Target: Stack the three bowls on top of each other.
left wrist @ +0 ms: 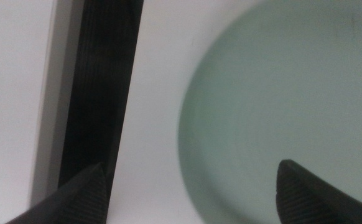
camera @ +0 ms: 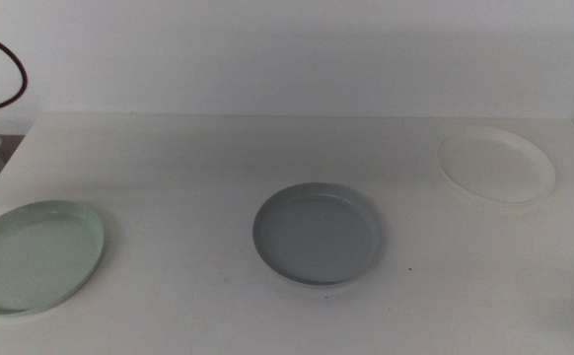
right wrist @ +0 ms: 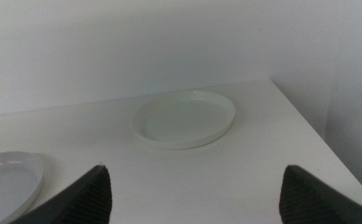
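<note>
Middle view
Table [camera: 198, 168]: white, flat, set against a pale wall.
Green bowl [camera: 33, 255]: near the table's left edge, toward the front; upright, nothing in it.
Grey bowl [camera: 318, 235]: about the middle of the table, upright, nothing in it; well apart from the green bowl.
White bowl [camera: 495, 166]: toward the far right corner, upright, low contrast against the table; well apart from the grey bowl.
Stacking: none; all three bowls lie singly on the table.
Cable [camera: 11, 61]: dark loop at the upper left, off the table.
Arms: neither shows in this view.

Left wrist view
Left gripper [left wrist: 190, 193]: jaws set wide, nothing between them; only the two dark tips show.
Green bowl [left wrist: 287, 99]: directly below the camera, blurred; one tip shows over its inside, the other over the dark strip at the table's edge. Contact cannot be judged.
Dark strip [left wrist: 103, 87]: a black band running along the table's edge, beside the bowl.

Right wrist view
Right gripper [right wrist: 196, 196]: jaws set wide, nothing held; tips high over bare table.
White bowl [right wrist: 184, 118]: ahead of the gripper, near the table's far edge and its side edge; clear of both tips.
Grey bowl [right wrist: 7, 180]: part of it shows at the side, near one tip, not touching it.
</note>
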